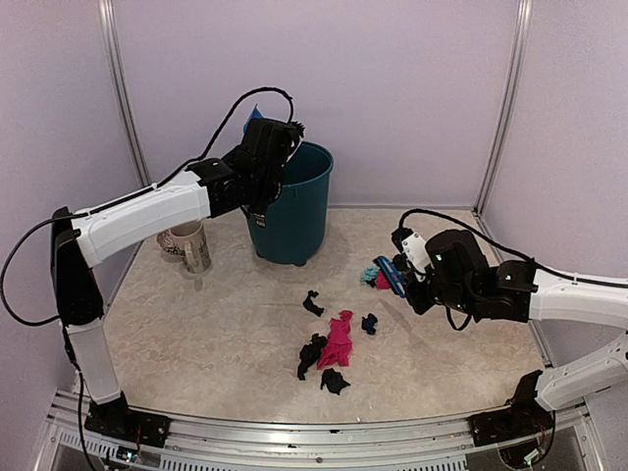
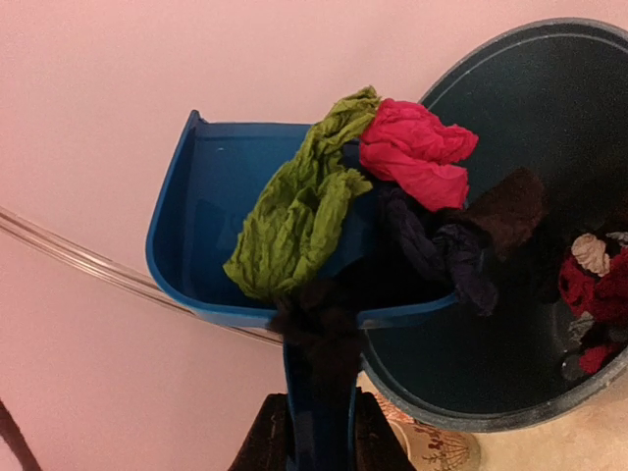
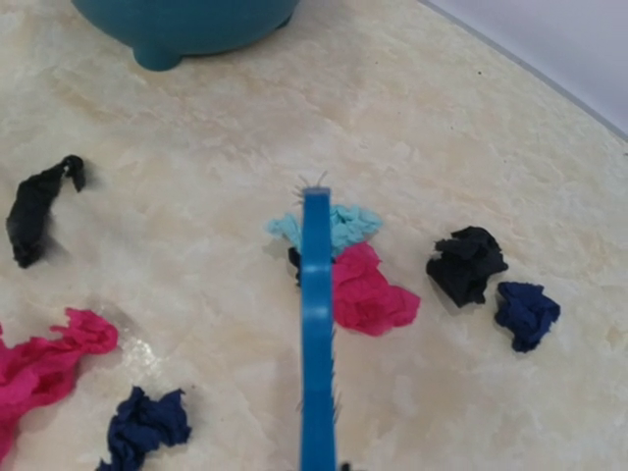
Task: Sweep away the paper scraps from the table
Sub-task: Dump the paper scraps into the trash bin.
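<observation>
Your left gripper (image 2: pixel 316 437) is clamped on the dustpan (image 2: pixel 211 196) handle, the pan tilted over the bin (image 1: pixel 294 216) with green, pink and dark bits. More paper scraps (image 1: pixel 337 340) lie mid-table (image 1: pixel 196 343). Your right gripper (image 1: pixel 398 267) grasps the brush (image 3: pixel 316 324) over pink and teal scraps.

L arm (image 1: pixel 147 214), R arm (image 1: pixel 579 294): white shells, blk joints + wrists, blk cables looped.

Two arms (image 1: pixel 147 211), one bin (image 1: pixel 294 211), one mug (image 1: pixel 191 245), one dustpan (image 2: pixel 211 216) and one brush (image 3: pixel 316 334) are shown. On the tabletop (image 1: pixel 196 343), eight scraps (image 3: pixel 368 294) are counted in the right wrist view: three black, two pink, two dark blue, one teal.
</observation>
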Robot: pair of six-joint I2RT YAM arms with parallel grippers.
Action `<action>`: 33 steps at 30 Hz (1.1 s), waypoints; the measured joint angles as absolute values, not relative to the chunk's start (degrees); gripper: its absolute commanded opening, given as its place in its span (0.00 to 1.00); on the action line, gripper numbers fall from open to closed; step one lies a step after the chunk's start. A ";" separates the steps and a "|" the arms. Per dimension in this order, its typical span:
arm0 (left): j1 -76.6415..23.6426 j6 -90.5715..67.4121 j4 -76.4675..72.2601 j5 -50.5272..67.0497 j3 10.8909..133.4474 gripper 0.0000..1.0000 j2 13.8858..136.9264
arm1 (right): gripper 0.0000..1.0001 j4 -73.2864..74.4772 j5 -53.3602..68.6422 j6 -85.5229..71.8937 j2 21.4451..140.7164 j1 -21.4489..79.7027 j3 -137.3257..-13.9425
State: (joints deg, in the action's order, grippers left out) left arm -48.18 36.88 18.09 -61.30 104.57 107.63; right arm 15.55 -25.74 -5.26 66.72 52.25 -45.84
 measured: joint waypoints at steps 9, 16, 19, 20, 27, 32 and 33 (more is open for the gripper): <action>-50.00 83.46 -29.71 -68.31 87.15 0.00 108.49 | 0.00 15.20 -25.26 -5.61 64.20 51.92 -44.62; -48.66 102.08 -51.07 -67.88 85.52 0.00 109.51 | 0.00 14.90 -24.27 -6.07 62.98 51.83 -43.92; -48.58 104.92 -54.68 -67.83 85.52 0.00 109.51 | 0.00 14.79 -24.21 -6.24 62.72 51.81 -43.66; -48.58 105.34 -55.22 -67.83 85.52 0.00 109.51 | 0.00 14.76 -24.23 -6.35 62.59 51.81 -43.53; -48.69 90.85 -40.01 -67.59 88.49 0.00 108.60 | 0.00 14.70 -24.23 -7.11 61.91 51.66 -43.31; -48.69 67.31 -16.69 -63.29 92.99 0.00 102.78 | 0.00 14.72 -20.40 -7.18 61.73 51.55 -43.35; -48.69 62.52 -12.60 -61.98 93.58 0.00 101.12 | 0.00 14.79 -18.70 -7.20 61.76 51.55 -43.44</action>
